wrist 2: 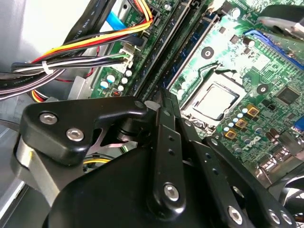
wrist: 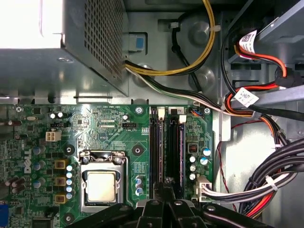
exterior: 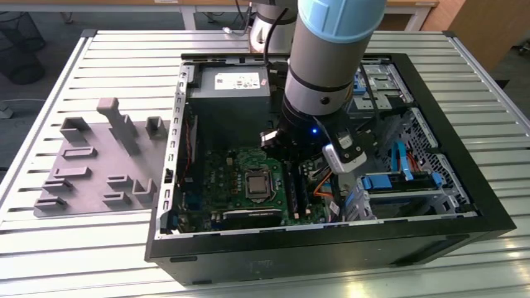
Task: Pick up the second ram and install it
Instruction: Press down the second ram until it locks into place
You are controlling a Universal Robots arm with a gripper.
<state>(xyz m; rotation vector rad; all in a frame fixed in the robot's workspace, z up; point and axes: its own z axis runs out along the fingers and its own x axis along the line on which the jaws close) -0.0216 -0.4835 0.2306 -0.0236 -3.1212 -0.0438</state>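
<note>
Black gripper [wrist: 166, 192] inside the open computer case [exterior: 463, 186], fingers pressed together over the memory slots [wrist: 167, 147] (beside the processor socket [wrist: 101, 183]); second ram apparently seated there, hard to tell.

No text but the DELL logo can be made out on the motherboard [wrist: 109, 137] or cable tags [wrist: 245, 97].

Slatted metal table [exterior: 99, 248] under open computer case [exterior: 331, 248], grey fixture plate [exterior: 91, 167].
</note>
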